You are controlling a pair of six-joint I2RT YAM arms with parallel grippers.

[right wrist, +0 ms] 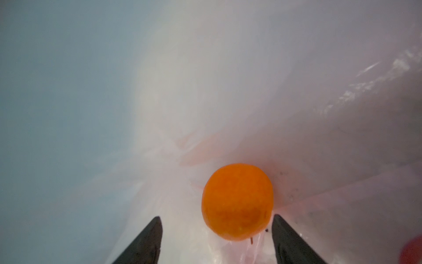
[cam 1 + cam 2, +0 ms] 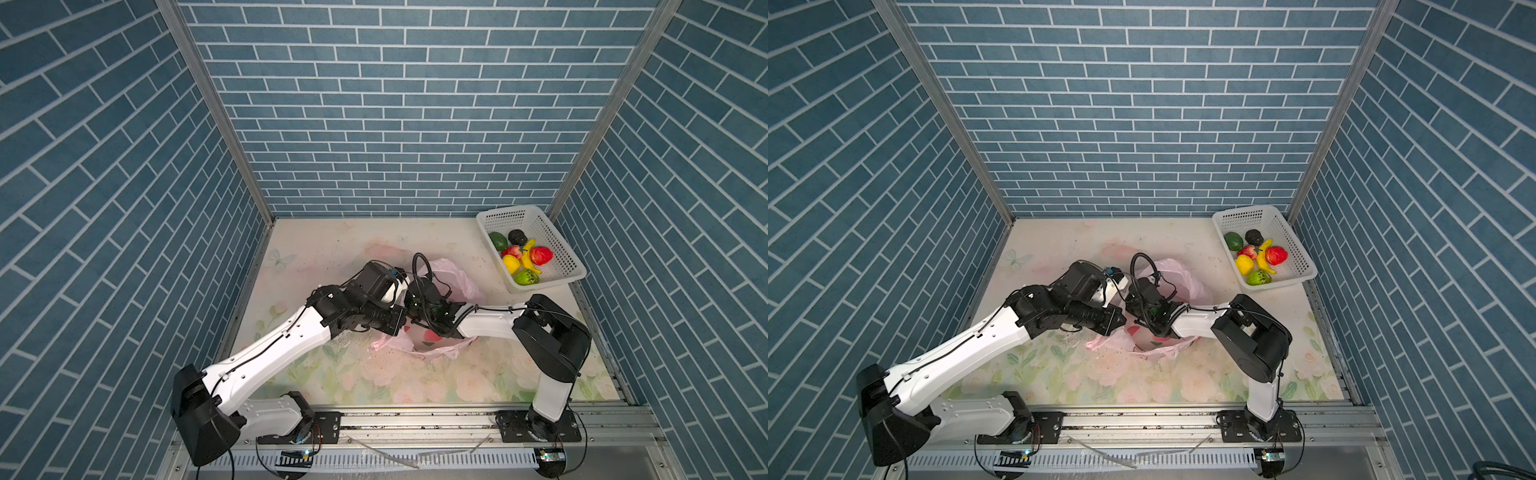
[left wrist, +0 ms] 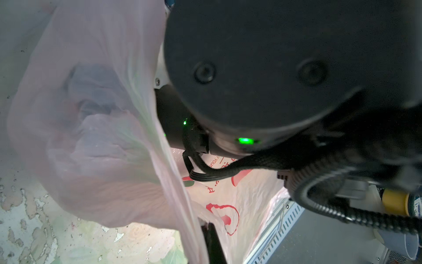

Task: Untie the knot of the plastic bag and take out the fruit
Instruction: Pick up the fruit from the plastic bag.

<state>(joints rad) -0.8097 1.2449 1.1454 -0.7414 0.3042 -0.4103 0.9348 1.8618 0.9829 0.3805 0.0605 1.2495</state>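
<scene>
Since the orange (image 1: pixel 237 202) lies deep inside the plastic bag (image 2: pixel 457 278), which is slumped at the middle of the table (image 2: pixel 332 249) with its mouth agape and no knot showing, the right gripper (image 1: pixel 216 217) has to reach in after it. Its arm enters from about 4 o'clock, and its jaws stand apart on either side of the orange, not closed on it. The left gripper (image 3: pixel 206 226), coming in from 8 o'clock, is pinched together on the bag's thin film, apparently to hold the mouth up and open so the other arm has room. At 2 o'clock from the bag, in the table's far corner, the white perforated basket (image 2: pixel 490 220) holds a lemon (image 2: pixel 511 263), a banana (image 2: pixel 528 254) and other toy fruit. Judging by that, the orange may be the last piece left to remove.
</scene>
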